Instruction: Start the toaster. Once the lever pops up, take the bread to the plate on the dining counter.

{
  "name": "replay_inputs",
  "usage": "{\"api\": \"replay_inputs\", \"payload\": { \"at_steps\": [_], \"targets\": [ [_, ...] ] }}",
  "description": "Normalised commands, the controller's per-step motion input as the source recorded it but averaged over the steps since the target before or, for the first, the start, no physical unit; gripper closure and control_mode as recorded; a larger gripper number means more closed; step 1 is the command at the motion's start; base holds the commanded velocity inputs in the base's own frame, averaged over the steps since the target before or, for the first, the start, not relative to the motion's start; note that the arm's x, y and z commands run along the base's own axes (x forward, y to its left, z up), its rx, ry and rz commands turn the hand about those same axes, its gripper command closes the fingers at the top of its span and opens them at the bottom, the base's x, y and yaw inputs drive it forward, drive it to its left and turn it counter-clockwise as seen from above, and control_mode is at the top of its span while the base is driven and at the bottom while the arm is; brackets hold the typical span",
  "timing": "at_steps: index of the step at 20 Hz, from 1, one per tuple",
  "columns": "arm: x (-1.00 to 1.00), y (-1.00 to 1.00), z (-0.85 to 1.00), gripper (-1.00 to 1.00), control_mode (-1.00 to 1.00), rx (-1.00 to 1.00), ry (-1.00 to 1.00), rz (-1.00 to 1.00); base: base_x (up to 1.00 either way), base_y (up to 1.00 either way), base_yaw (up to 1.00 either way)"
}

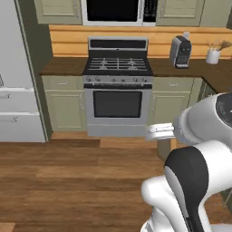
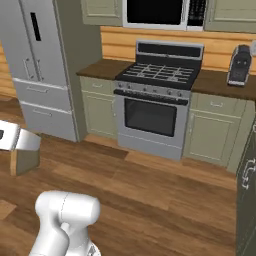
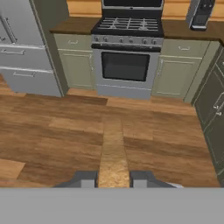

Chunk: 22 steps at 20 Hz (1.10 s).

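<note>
In the hand view my gripper (image 3: 113, 180) is shut on the bread (image 3: 113, 153). The slice is seen edge-on as a golden-brown strip running away from the two dark fingertips (image 3: 85, 179), held in the air above the wooden floor (image 3: 52, 140). It points toward the stove. The toaster, the lever, the plate and the dining counter are out of view.
Ahead stands a steel stove (image 1: 118, 86) between sage-green cabinets, with a microwave (image 1: 113, 11) above it. A fridge (image 1: 13, 90) is at the left. A coffee machine (image 1: 181, 52) and a utensil cup (image 1: 212, 55) sit on the worktop. Dark cabinets (image 3: 214, 105) line the right.
</note>
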Motion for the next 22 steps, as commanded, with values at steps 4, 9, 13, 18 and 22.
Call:
{"api": "replay_inputs", "payload": {
  "at_steps": [4,9,13,18,22],
  "targets": [
    [0.00,0.00,0.00,1.00,1.00,0.00,0.00,0.00,0.91,0.48,0.58],
    [0.00,0.00,0.00,1.00,1.00,0.00,0.00,0.00,1.00,0.10,0.50],
    [0.00,0.00,0.00,1.00,1.00,0.00,0.00,0.00,1.00,0.00,0.45],
    [0.00,0.00,0.00,1.00,1.00,0.00,0.00,0.00,1.00,0.00,0.47],
    [0.00,0.00,0.00,1.00,1.00,0.00,0.00,0.00,1.00,0.00,0.54]
  ]
}}
